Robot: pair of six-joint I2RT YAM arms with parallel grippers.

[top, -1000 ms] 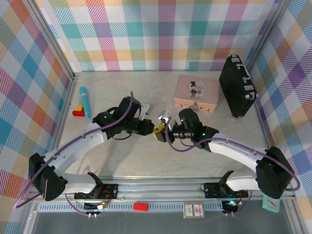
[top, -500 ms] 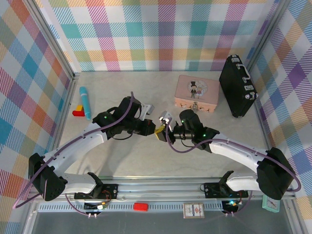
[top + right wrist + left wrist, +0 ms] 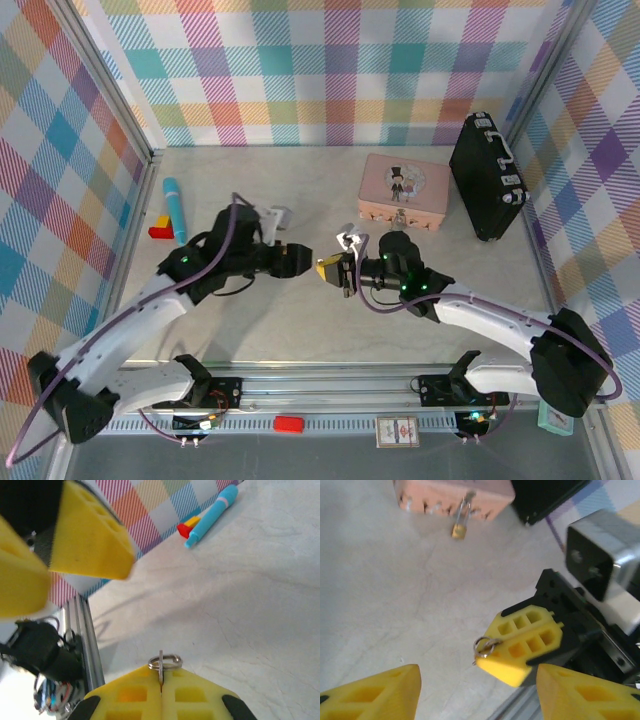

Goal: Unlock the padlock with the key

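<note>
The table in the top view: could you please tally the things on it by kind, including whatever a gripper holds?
Boxes: 2, pink tin and black case
Pens: 1, blue pen
Blocks: 1, red-and-yellow block
Padlocks: 1, padlock hanging at the tin's front
Keys: 1, key pinched in the right gripper
Total: 6

Shiny brass-coloured metal padlock; matt, faintly veined table
</note>
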